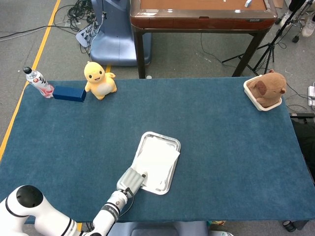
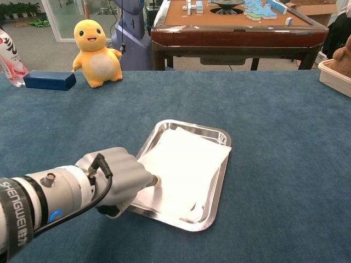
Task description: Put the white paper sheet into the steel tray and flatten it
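- The table (image 1: 221, 162), covered in blue cloth, fills most of both views.
- The tray (image 1: 172, 146) lies near the table's front edge, about midway between left and right, its long side running away from the robot.
- The sheet (image 2: 186, 164) lies inside the tray, covering most of its floor; its right corner rides up on the tray's right rim, and the near end shows some wrinkles.
- The left hand (image 2: 118, 178) is at the tray's near left corner, fingers curled together, one fingertip touching the sheet's left edge. Whether it pinches the paper or only presses on it I cannot tell.
- The right hand shows in neither view.
- A yellow toy (image 1: 99, 80) stands at the far left of the table, with a blue box (image 1: 69, 93) just beside it and a bottle (image 1: 38, 82) next to the box.
- A brown toy (image 1: 268, 87) sits in a white bin (image 1: 252, 97) at the far right corner.
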You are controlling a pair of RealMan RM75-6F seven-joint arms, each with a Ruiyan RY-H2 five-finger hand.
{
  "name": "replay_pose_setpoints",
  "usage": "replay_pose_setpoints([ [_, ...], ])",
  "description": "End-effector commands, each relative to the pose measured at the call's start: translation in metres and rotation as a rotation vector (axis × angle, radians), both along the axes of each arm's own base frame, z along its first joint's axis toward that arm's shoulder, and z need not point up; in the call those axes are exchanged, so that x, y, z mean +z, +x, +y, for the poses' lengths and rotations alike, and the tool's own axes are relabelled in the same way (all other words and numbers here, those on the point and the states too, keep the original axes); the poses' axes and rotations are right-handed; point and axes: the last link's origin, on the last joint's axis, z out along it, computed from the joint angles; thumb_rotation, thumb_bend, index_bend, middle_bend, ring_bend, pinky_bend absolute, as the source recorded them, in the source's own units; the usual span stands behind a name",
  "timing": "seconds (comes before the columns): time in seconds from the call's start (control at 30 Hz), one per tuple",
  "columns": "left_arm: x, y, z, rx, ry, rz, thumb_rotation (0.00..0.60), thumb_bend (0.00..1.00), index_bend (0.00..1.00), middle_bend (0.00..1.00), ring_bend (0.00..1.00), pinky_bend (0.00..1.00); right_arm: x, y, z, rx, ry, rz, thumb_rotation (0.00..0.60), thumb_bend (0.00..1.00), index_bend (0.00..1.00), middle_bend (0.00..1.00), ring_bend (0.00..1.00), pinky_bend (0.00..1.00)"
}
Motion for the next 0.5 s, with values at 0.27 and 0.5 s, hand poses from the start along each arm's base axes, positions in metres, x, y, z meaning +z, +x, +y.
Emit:
replay_pose_setpoints([
  [0.27,-0.0009,0.0008,0.0001,0.020,0.017,0.010,0.600,0.93,0.14,1.00,0.83,0.86,0.0009,0.0003,0.0005,0.001,-0.004,0.000,0.600,0.00,0.20,0.30,0.16,0.33],
  [0.5,-0.0010,0.0029,-0.0028,0.044,0.008,0.009,0.600,0.94,0.13,1.00,0.84,0.86,0.0024,0.0011,0.0018,0.005,-0.013,-0.002,0.600,0.00,0.20,0.30,0.16,0.33],
])
